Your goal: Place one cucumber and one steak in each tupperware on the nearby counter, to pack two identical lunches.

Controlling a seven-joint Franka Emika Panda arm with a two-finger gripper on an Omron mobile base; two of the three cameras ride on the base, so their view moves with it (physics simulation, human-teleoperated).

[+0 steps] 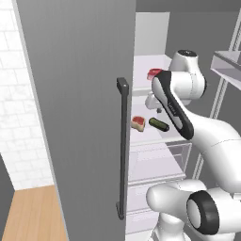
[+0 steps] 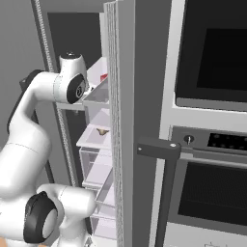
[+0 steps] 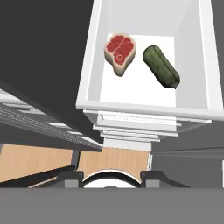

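Readable text: none | labels, brands, numbers, signs — you'll find nothing legible ahead of the gripper (image 3: 112,177).

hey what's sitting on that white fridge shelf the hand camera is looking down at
A steak with a pale fat rim and a dark-green cucumber lie side by side on the white shelf, apart from each other. The arm hides part of the shelf above in the left base view.
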